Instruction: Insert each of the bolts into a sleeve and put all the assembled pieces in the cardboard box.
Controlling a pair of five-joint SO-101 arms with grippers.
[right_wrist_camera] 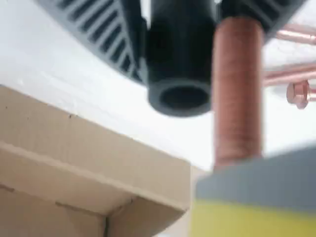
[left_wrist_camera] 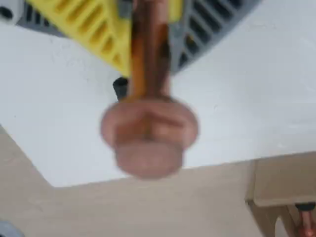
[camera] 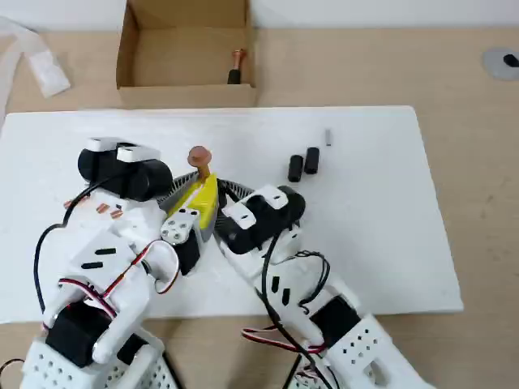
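My left gripper (camera: pixel 201 190), with yellow fingers, is shut on the shaft of a copper bolt (camera: pixel 199 160) whose round head (left_wrist_camera: pixel 148 133) points toward the cardboard box (camera: pixel 185 50). My right gripper (camera: pixel 228 192), with grey fingers, is shut on a black sleeve (right_wrist_camera: pixel 180 54). In the right wrist view the bolt's threaded shaft (right_wrist_camera: pixel 238 89) runs beside the sleeve, outside its open end. One assembled piece (camera: pixel 236 66) lies inside the box. Two more black sleeves (camera: pixel 303 164) stand on the white board (camera: pixel 365 243).
Several loose copper bolts (camera: pixel 105 209) lie by the left arm's wrist and appear in the right wrist view (right_wrist_camera: pixel 296 74). A small pale pin (camera: pixel 328 136) lies near the sleeves. Plastic bags (camera: pixel 40 69) sit at the table's far left.
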